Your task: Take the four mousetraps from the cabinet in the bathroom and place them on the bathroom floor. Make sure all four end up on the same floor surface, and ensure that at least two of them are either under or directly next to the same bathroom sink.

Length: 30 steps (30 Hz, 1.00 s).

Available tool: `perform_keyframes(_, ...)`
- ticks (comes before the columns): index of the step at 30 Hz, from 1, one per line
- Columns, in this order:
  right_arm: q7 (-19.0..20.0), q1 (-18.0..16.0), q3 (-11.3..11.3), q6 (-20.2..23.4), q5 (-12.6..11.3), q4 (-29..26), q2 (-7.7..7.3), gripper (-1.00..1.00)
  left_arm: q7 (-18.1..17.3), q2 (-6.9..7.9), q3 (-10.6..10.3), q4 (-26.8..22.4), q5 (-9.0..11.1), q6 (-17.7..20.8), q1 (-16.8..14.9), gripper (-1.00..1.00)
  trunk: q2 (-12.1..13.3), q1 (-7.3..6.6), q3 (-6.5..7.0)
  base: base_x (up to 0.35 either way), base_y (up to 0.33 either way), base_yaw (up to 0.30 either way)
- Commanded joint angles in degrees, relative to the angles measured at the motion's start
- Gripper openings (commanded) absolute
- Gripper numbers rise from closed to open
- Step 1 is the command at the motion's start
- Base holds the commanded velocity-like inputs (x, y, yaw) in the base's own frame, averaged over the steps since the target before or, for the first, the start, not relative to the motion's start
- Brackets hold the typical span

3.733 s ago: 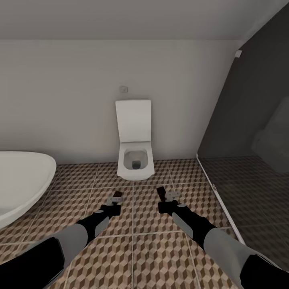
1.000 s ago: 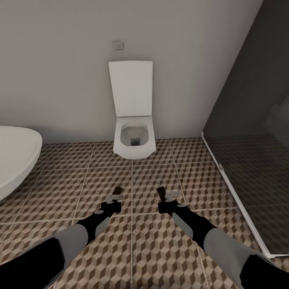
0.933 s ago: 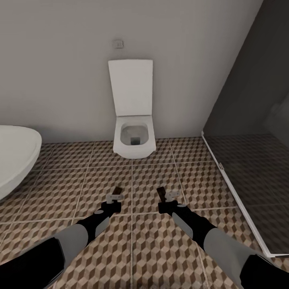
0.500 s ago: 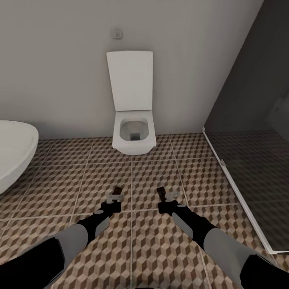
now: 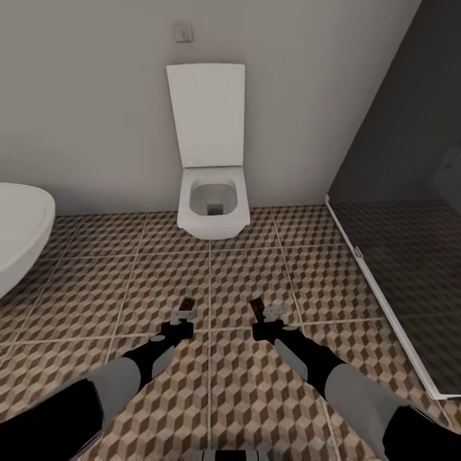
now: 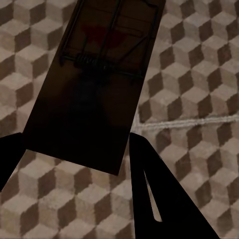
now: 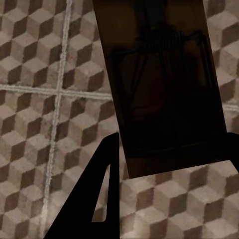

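Head view: the robot faces a white toilet point(image 5: 212, 198) on the back wall, both arms held forward and low over the bathroom floor point(image 5: 96, 288).
Left gripper point(image 5: 184, 312): closed on a mousetrap point(image 5: 187, 303); in the left wrist view the dark board point(image 6: 97, 84) juts out between the two fingers point(image 6: 164, 199), wire and reddish spot toward its far end.
Right gripper point(image 5: 264, 312): closed on a second mousetrap point(image 5: 257, 307); the right wrist view shows that board point(image 7: 159, 84) clamped the same way, spring coil across its far half.
Long axis: each trap runs along its gripper's fingers, pointing toward the toilet.
Height: both traps hang above the tiles, not touching them.
Landmark neighbours: a white bathtub point(image 5: 19, 237) curves in left of the toilet; a dark glass shower screen point(image 5: 397, 211) stands to its right.
Sink: I cannot place it from here, so which way it lies from either trap is unknown.
Deciding relation: both traps sit about equally far in front of the toilet, left and right of its centre line, so neither arm looks nearer to a drop point.
Judgement: likely still carrying; lowering flat onto the tiles comes once the sink is found.
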Motion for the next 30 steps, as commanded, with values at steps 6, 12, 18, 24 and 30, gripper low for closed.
perform_keyframes(6,-0.6,-0.1,0.5,0.1,-0.6,-0.2,-0.03,-1.00,0.4,0.04,-0.5,0.0,0.1,-0.1,0.2,-1.00,-0.8,0.44,-0.93,0.000,0.000,0.000)
perform_keyframes(12,-0.6,-0.1,0.4,0.1,-0.5,-0.2,-0.12,-1.00,0.4,0.01,-0.5,0.0,0.1,-0.1,0.3,-1.00,-0.8,0.44,-1.37,0.000,0.000,0.007)
perform_keyframes(18,-0.7,-0.1,0.4,0.1,-0.5,-0.2,-0.11,-1.00,0.4,0.00,-0.5,0.0,0.1,-0.1,0.3,-1.00,-0.8,0.44,-1.46,0.000,0.000,0.006)
perform_keyframes(24,-0.7,-0.1,0.5,0.1,-0.5,-0.2,-0.11,-1.00,0.4,0.00,-0.5,0.0,0.1,-0.1,0.3,-1.00,-0.8,0.44,-1.47,0.115,0.044,0.001)
perform_keyframes(30,-0.7,-0.1,0.5,0.1,-0.5,-0.2,-0.11,-1.00,0.4,0.00,-0.5,0.0,0.1,-0.1,0.3,-1.00,-0.8,0.44,-1.47,0.218,0.137,0.000)
